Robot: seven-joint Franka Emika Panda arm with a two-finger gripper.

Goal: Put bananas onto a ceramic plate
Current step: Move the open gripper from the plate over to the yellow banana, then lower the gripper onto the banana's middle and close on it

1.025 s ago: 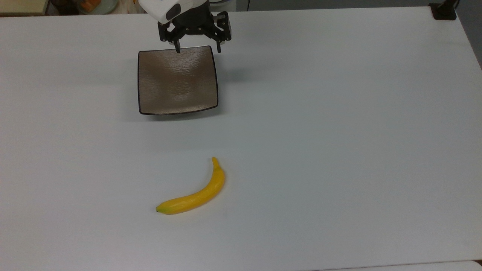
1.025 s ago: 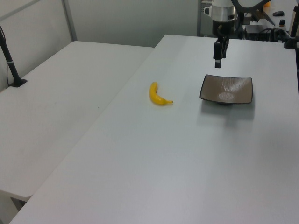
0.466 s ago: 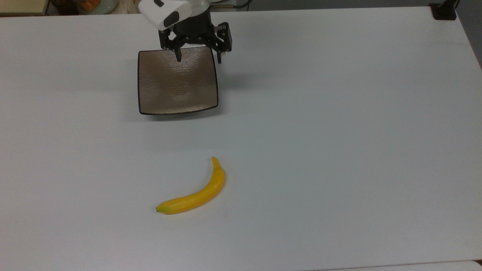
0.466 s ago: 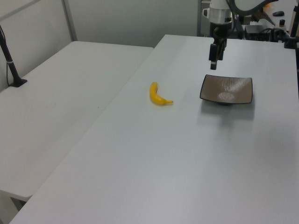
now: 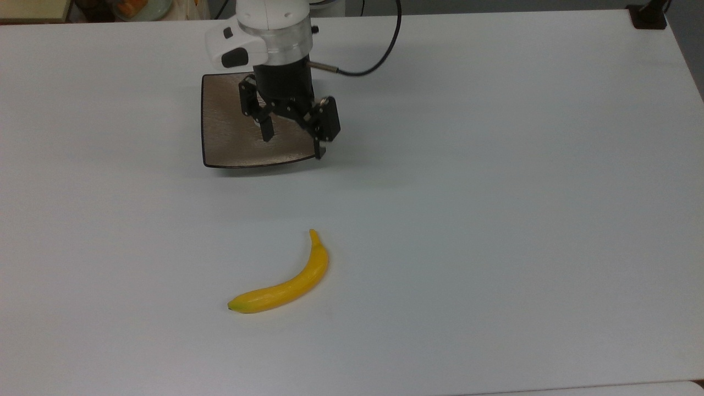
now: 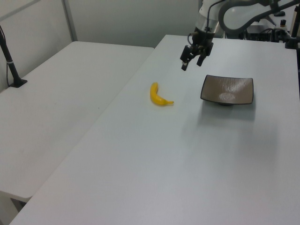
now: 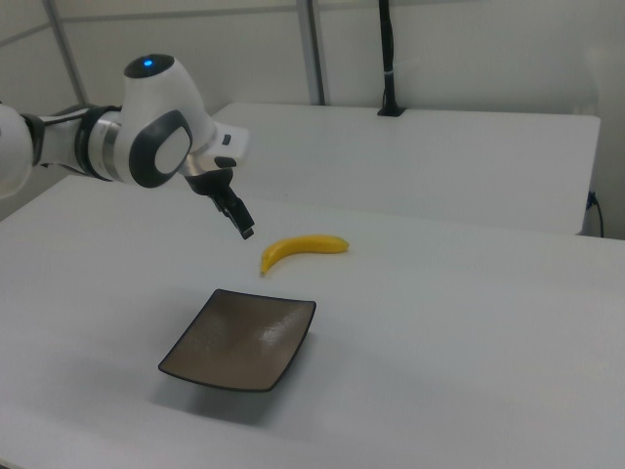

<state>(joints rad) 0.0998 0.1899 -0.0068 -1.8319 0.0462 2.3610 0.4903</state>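
The bananas are a single curved yellow banana (image 5: pixel 286 289) lying on the white table, well in front of the ceramic plate in the top view, and also seen in the left view (image 6: pixel 158 95) and right view (image 7: pixel 303 247). The square brown ceramic plate (image 5: pixel 228 132) (image 6: pixel 228 89) (image 7: pixel 239 339) has nothing lying on it. My gripper (image 5: pixel 293 146) hangs in the air over the plate's near right corner in the top view, open and holding nothing. In the left view the gripper (image 6: pixel 191 64) is between plate and banana, above both. In the right view the gripper (image 7: pixel 244 231) hangs left of the banana.
A black clamp post (image 5: pixel 649 16) stands at the top view's far right corner. A second white table with a black post (image 6: pixel 11 65) adjoins on the left view's left. A bowl with orange items (image 5: pixel 132 8) sits beyond the table's far edge.
The gripper has moved from the plate's far edge across the plate toward the banana, and its wrist has turned. Banana and plate have not moved.
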